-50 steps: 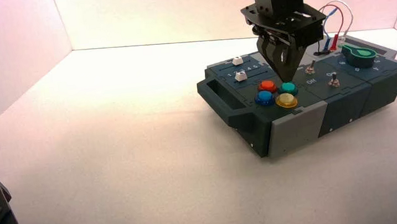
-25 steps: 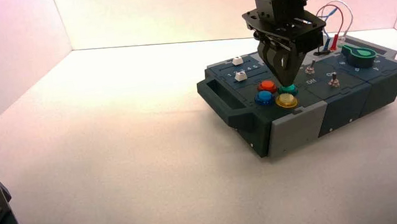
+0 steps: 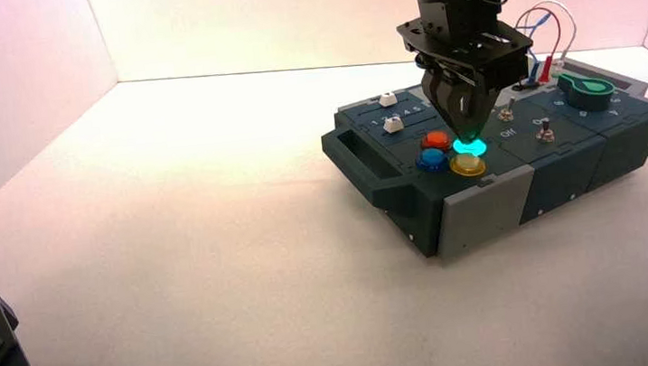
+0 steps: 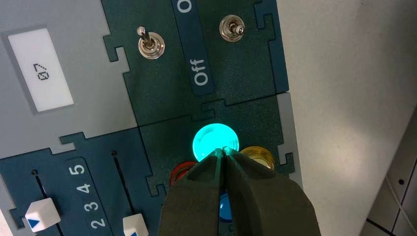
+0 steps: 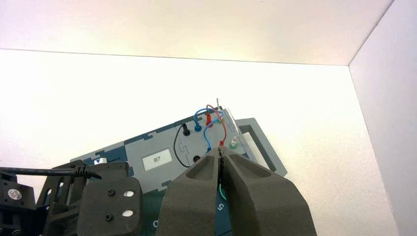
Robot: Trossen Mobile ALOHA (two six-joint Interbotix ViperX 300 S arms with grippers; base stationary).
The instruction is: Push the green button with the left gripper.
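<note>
The green button (image 3: pixel 470 146) glows bright teal on the dark box (image 3: pixel 486 202), behind the yellow button (image 3: pixel 468 165) and to the right of the red one (image 3: pixel 435 140). My left gripper (image 3: pixel 470 136) comes down from above, shut, with its pointed tip touching the lit button's top. In the left wrist view the closed tip (image 4: pixel 223 150) rests on the near edge of the glowing green button (image 4: pixel 214 140). My right gripper (image 5: pixel 221 150) is shut and empty, held high over the box's back part.
The blue button (image 4: pixel 226 209) lies under my left fingers. Two toggle switches (image 4: pixel 150 45) flank an "Off" label. A small display (image 4: pixel 42 71) reads 07. Two white sliders (image 4: pixel 42 216), a green rotary knob (image 3: pixel 585 90) and looped wires (image 3: pixel 545 32) stand on the box.
My left gripper has come down onto the green button, and the button has lit up bright teal.
</note>
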